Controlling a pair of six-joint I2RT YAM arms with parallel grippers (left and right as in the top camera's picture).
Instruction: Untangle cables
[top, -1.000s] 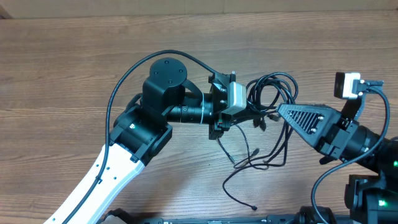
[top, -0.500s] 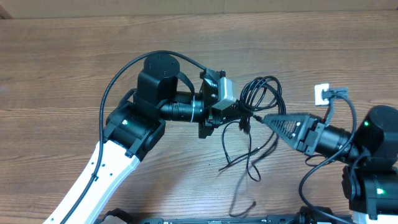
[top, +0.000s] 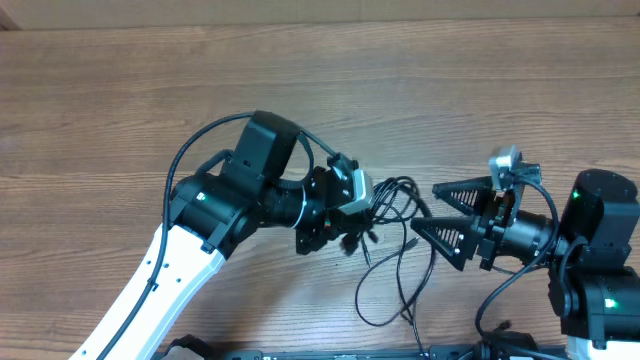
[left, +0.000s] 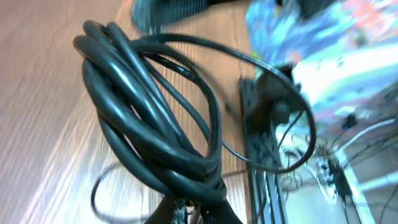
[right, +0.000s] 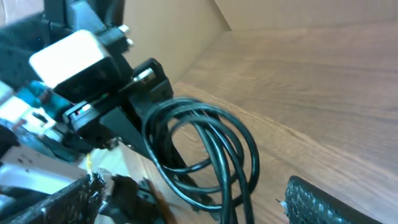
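The cables are thin black cords bunched into a small coil near the table's middle, with loose strands trailing toward the front edge. My left gripper is shut on the coil's left side. In the left wrist view the looped cables rise straight out of the shut left gripper. My right gripper stands open just right of the coil, both fingertips near the cables. The right wrist view shows the cables beyond its spread fingers, with nothing gripped.
The wooden table runs far to the left and back. A black rail lies along the front edge. The right arm's base stands at the front right. A cardboard wall rises behind the table.
My right gripper has opened from shut and let go of the cables, turning its fingers apart. The left arm has carried the coil toward the front edge.
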